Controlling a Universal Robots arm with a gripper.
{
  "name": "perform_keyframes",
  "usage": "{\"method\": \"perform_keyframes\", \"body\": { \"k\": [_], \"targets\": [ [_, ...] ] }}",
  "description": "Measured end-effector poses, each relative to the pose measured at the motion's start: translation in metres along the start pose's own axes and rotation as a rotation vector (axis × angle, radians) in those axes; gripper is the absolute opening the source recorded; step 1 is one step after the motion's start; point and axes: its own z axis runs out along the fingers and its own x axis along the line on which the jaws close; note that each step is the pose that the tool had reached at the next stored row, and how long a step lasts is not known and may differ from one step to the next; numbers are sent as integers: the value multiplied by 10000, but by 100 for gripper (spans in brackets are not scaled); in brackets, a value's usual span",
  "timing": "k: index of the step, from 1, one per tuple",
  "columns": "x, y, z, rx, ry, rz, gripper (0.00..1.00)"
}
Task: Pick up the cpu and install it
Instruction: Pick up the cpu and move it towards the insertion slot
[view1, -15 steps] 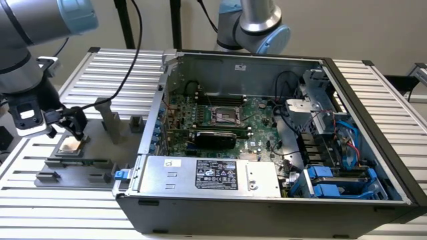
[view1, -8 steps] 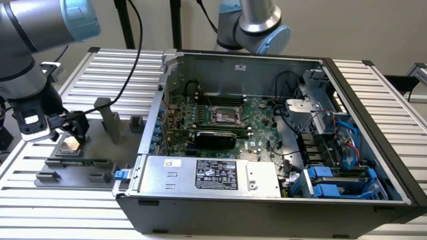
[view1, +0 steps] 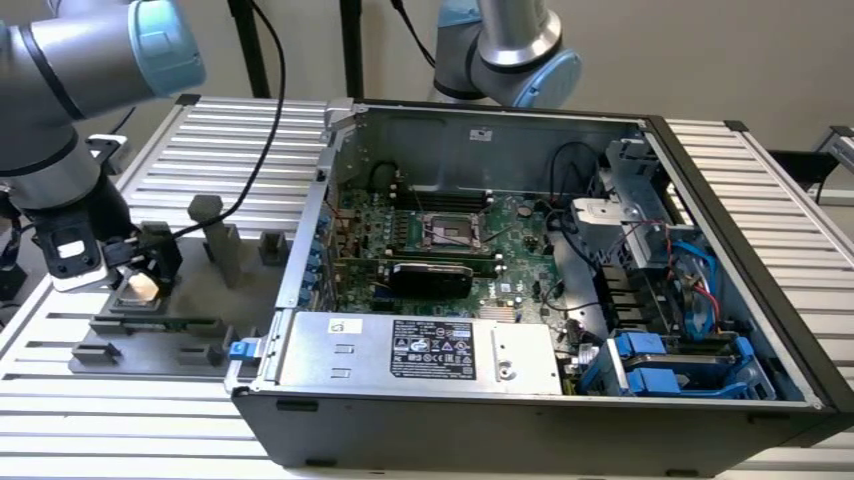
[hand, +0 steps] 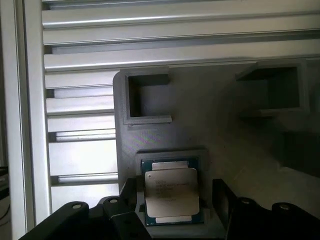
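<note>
The cpu (hand: 171, 192) is a small square chip with a silvery top plate and a thin green rim. It lies flat in a shallow recess of the grey fixture block (hand: 200, 110). My gripper (hand: 172, 205) hangs just above it, open, with one dark finger (hand: 127, 200) on each side of the chip and a gap between pads and chip. In the exterior view, the gripper (view1: 138, 272) is at the exterior view's left, over the lit cpu (view1: 138, 288) on the fixture (view1: 200, 320). The dark motherboard socket (view1: 450, 232) sits inside the open computer case (view1: 534, 400).
Upright grey fixture posts (view1: 214, 235) stand close to the gripper. A second arm's base (view1: 514, 50) rises behind the case. The case wall (view1: 304, 240) separates fixture and motherboard. Cables and blue drive bays (view1: 667, 365) fill the case's right side. A slatted aluminium table (view1: 80, 400) lies beneath.
</note>
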Motion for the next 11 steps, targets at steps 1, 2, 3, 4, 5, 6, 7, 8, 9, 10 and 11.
{"method": "perform_keyframes", "body": {
  "k": [1,2,3,4,5,6,7,8,9,10,11],
  "targets": [
    [1,0,0,1,6,1,71],
    [1,0,0,2,11,2,71],
    [0,0,1,3,16,2,71],
    [0,1,2,4,20,2,71],
    [0,1,3,7,23,2,71],
    [-1,1,5,13,25,1,71],
    [-2,2,7,22,25,0,71],
    [-1,3,8,35,26,1,71],
    [0,6,11,54,26,1,71],
    [0,8,14,75,24,2,71],
    [0,12,16,101,24,1,71]
  ]
}}
